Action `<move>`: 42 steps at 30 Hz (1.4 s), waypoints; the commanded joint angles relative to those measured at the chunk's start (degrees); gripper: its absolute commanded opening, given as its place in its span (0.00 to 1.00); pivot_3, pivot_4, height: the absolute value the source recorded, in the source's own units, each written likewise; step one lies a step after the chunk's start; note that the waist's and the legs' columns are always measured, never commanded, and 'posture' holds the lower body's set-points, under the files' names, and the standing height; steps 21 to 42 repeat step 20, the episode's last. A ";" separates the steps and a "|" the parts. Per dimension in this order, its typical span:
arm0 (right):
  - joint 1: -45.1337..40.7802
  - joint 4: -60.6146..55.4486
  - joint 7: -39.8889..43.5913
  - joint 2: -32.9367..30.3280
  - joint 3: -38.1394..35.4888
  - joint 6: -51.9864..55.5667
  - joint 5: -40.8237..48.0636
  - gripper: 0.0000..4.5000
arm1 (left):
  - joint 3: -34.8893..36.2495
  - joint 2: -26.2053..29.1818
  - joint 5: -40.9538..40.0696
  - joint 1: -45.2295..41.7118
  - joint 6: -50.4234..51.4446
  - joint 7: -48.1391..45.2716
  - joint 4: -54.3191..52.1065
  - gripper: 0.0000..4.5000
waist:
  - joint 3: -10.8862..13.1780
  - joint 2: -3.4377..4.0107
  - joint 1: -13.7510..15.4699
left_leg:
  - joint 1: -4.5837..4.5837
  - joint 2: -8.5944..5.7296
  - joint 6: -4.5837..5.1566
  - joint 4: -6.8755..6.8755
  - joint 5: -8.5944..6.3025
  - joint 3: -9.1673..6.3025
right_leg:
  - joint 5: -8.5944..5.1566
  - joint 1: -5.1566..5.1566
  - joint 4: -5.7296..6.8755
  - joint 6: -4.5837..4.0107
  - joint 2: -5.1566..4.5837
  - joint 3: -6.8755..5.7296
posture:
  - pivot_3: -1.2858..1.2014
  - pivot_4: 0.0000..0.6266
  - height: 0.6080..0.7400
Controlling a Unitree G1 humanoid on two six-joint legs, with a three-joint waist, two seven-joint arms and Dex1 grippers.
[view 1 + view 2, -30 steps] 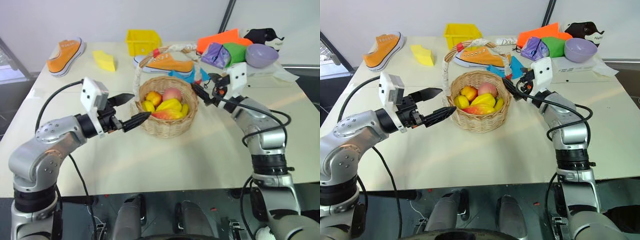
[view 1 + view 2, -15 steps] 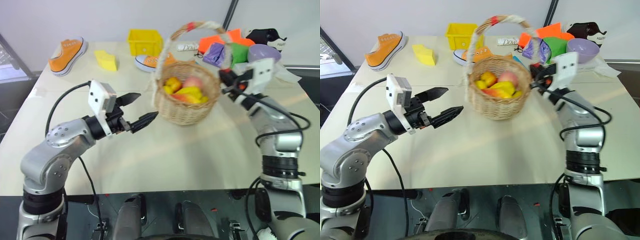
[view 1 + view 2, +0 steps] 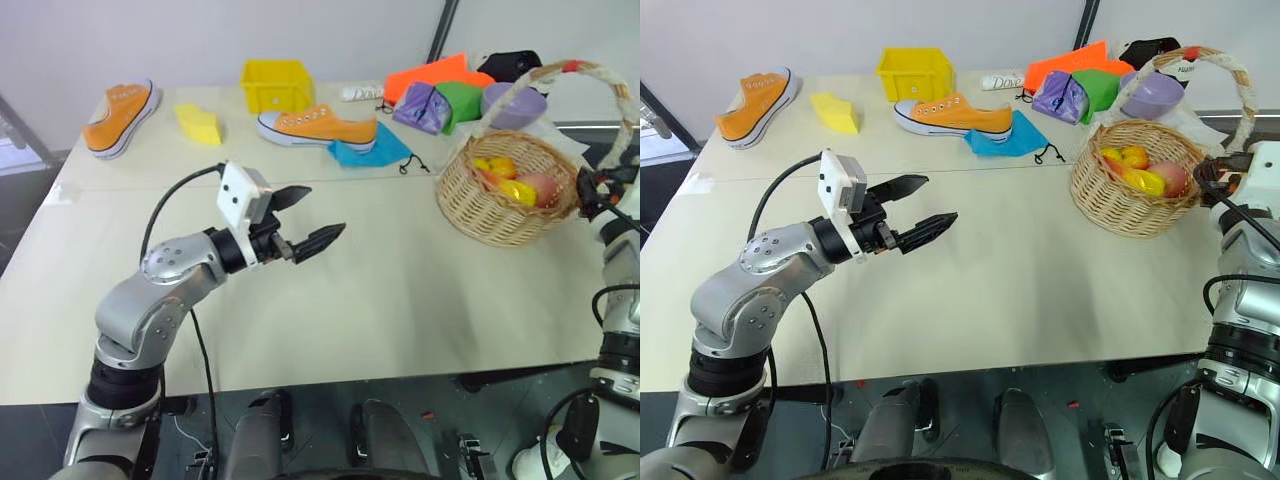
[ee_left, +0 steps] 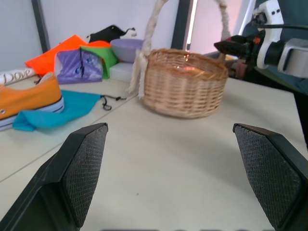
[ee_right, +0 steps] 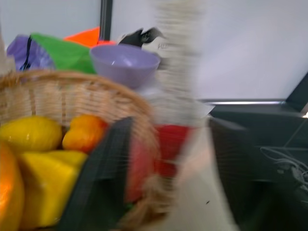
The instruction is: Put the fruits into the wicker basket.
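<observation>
- Wicker basket (image 3: pixel 1137 190): round bowl of tan woven cane with a tall arched handle wrapped in white and a red band near the top of the arch. It stands on the table's right end, well ahead and to the right of the left gripper, with the right gripper at its right rim where the handle meets the bowl.
- Fruits (image 3: pixel 1140 172): smooth, glossy toy pieces heaped inside the basket. They include a bright yellow ridged one, a red-orange-yellow mango and further yellow and orange rounded pieces.
- Left gripper (image 3: pixel 917 205): two black, tapering fingers with cross-hatched pads, spread wide with nothing between them. It is held level above bare tabletop, pointing toward the basket.
- Right gripper (image 3: pixel 1212 178): black fingers at the table's right edge, one on either side of the handle's base in its wrist view. Whether they press on the handle cannot be told.
- Table (image 3: pixel 1040 290): flat, matt, cream-coloured top.
- Orange sneaker (image 3: pixel 952 114): canvas with a white rubber sole, beyond the left gripper, partly on a teal cloth (image 3: pixel 1015 140).
- Second orange sneaker (image 3: pixel 752 102): same make, far to the left gripper's left.
- Yellow plastic bin (image 3: pixel 913 74): square and rigid, at the table's far side.
- Pale yellow wedge block (image 3: pixel 835 111): between the second sneaker and the bin.
- Lilac bowl (image 3: pixel 1152 97): smooth plastic, just behind the basket.
</observation>
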 commanded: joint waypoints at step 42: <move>30.46 -28.71 31.27 -0.35 8.10 -0.69 14.47 0.99 | 17.16 4.75 8.17 21.48 -12.06 1.52 11.34 1.00 | -0.03 0.02 0.06 | 0.04 0.19 0.02 0.02 -0.23 -0.09 | -0.15 -0.01 -0.13 -0.29 -0.29 0.01 | 0.52 0.24 0.95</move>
